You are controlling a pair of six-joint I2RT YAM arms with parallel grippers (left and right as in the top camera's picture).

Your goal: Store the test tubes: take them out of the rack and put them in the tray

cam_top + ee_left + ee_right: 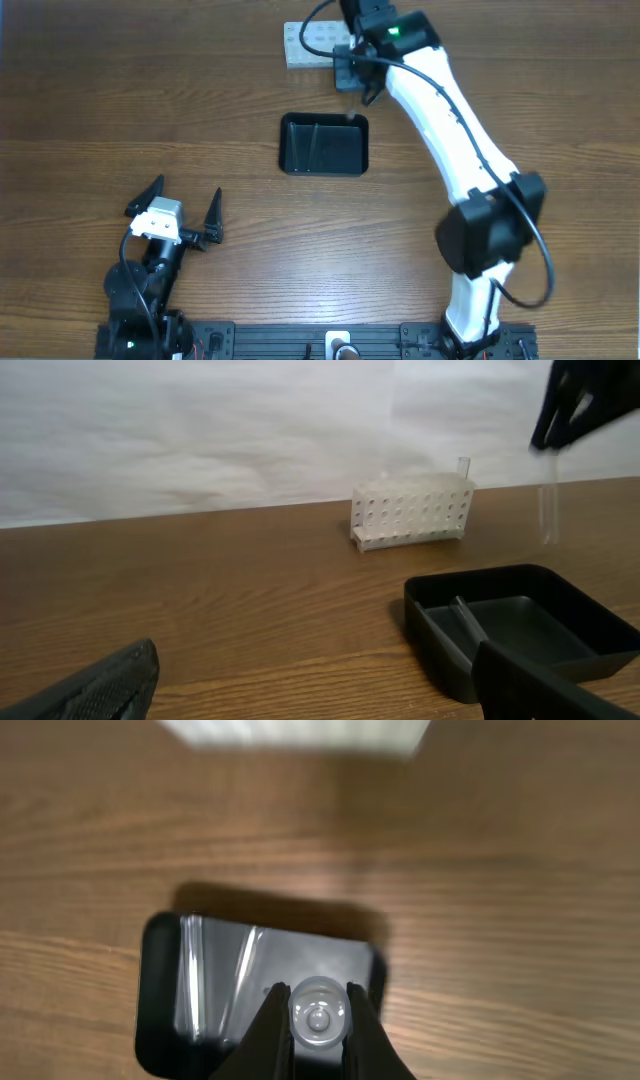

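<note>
The right jaws are pinching a test tube (548, 510), holding it upright just above the black tray (284, 146). Clear tubes (190, 970) are lying inside the tray. The white rack (312, 45) is standing near the tray. The left jaws are sitting spread wide, well apart from the tray.

A brown wooden table (120, 90) with grain running across it is seen beneath the left claw (188, 190) and beneath the right claw (318, 1016), spread out on every side of both. A plain white wall (200, 430) is seen well ahead of the left claw, met there by the table's far edge. A black rail (270, 335) is set along the table's edge behind the left claw.
</note>
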